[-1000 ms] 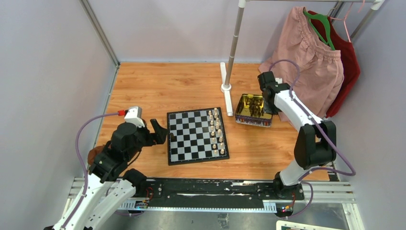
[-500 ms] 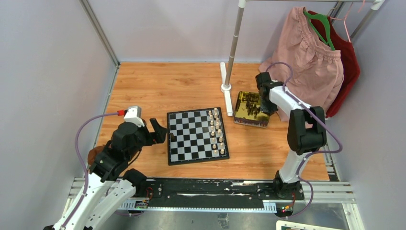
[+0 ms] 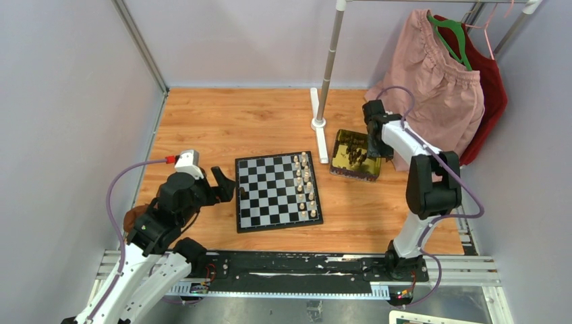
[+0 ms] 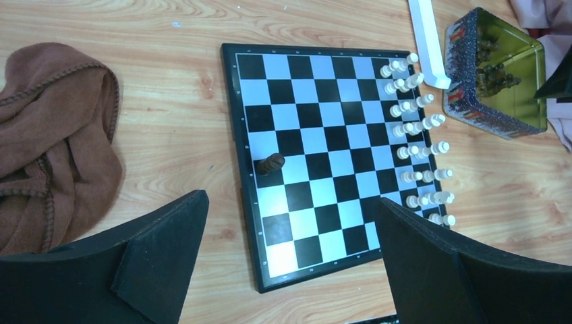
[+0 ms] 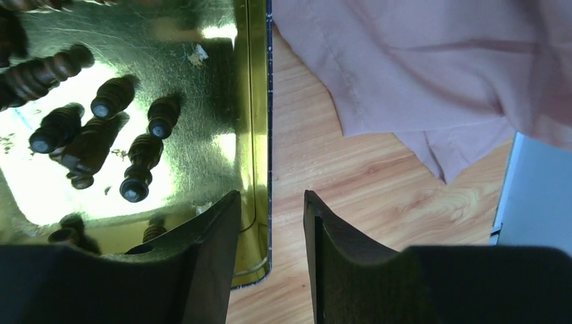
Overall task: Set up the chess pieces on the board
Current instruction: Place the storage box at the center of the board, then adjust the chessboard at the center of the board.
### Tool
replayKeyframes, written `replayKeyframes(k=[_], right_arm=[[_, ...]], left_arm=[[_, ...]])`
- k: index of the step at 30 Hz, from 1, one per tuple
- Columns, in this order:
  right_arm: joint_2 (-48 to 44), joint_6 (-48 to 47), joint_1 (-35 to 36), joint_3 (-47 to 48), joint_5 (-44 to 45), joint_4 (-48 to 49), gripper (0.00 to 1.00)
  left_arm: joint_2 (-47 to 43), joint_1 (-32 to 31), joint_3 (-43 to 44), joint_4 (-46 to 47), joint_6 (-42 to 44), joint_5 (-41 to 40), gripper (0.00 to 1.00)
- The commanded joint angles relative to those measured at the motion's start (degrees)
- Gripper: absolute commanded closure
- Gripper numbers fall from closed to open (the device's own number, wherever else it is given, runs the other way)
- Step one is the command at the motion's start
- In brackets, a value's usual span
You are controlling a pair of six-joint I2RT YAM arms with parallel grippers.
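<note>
Wooden bench (image 3: 222, 121) carries the black-and-silver checkered chessboard (image 3: 270, 196), with cream-white chess pieces (image 3: 305, 185) along its 3 o'clock edge. Our right gripper (image 5: 270, 199), slightly parted, straddles the shiny gold tray (image 5: 253, 101) wall at 2 o'clock. We should centre over one dark brown piece (image 5: 138, 165) before closing. Our left gripper (image 4: 291, 200) gapes empty.

The whole table (image 3: 216, 121) is being viewed from high above its near edge by the top camera. The board (image 4: 317, 155) is being looked down on from its left by the left wrist camera, at middling range. The gold tray (image 5: 253, 101) is being shared by all three views and framed closest by the right wrist camera.
</note>
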Motion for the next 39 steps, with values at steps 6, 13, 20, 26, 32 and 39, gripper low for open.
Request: replayKeyframes(k=[6, 13, 20, 26, 32, 39], right_arm=[[-8.93, -2.59, 10.04, 3.8, 4.28, -3.27, 0.57], [-11.3, -0.35, 19.99, 0.45, 2.9, -4.0, 0.73], [-10.78, 0.55, 25.05, -2.82, -0.3, -2.86, 0.91], [-9.89, 0.5, 27.07, -4.9, -3.59, -1.11, 1.0], [-8.67, 1.38, 28.36, -7.07, -6.99, 1.06, 1.0], [-6.1, 2.74, 29.38, -8.03, -9.56, 4.48, 1.0]], left_arm=[[-2.33, -0.43, -1.39, -1.48, -5.49, -1.73, 0.0], [1.32, -0.43, -4.1, 1.49, -15.14, -7.42, 0.07], [12.15, -0.43, -2.89, 2.66, -23.54, -13.13, 0.32], [18.26, -0.42, -3.83, 3.25, -29.94, -16.13, 0.54], [21.38, -0.43, -5.52, 5.0, -32.51, -16.76, 0.68], [26.1, -0.43, -7.54, 7.25, -34.22, -15.82, 0.79]])
